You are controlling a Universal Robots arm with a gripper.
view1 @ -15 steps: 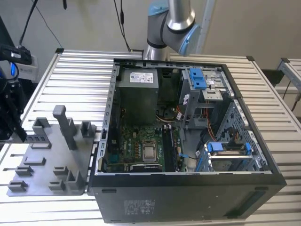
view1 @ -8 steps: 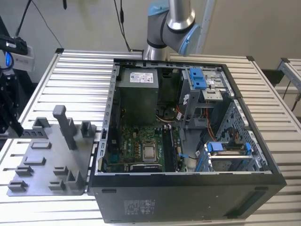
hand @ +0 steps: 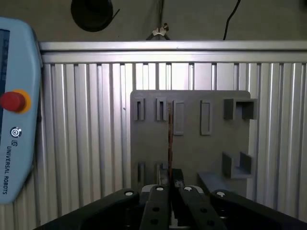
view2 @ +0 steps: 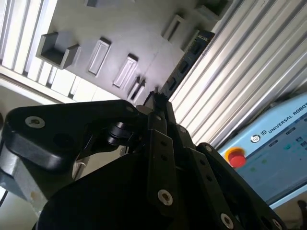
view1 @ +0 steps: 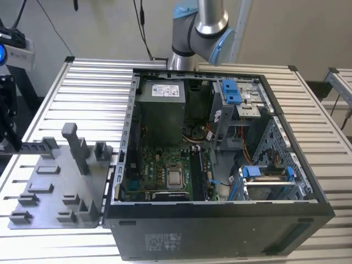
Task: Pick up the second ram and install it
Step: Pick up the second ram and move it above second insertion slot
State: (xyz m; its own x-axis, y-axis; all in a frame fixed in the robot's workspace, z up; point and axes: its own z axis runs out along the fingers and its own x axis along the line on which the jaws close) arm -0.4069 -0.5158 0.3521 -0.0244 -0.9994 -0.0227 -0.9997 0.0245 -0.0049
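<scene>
- One arm point(view1: 206, 22) in the exterior view, its gripper at the left edge, right beside the grey fixture tray point(view1: 60, 184); open computer case point(view1: 220, 220) just beside the tray, on the exterior view's right; both on the ribbed table point(view1: 93, 88).
- In the second wrist view, gripper point(view2: 157, 98) seen against the tray's edge, fingers drawn narrow and pinching the second ram point(view2: 188, 60), a dark chip-lined stick slanting out from the tips along that edge.
- In the first wrist view, same grip; ram edge-on, a thin line across the tray's middle; teach pendant point(hand: 14, 120) well apart from the tray.
</scene>
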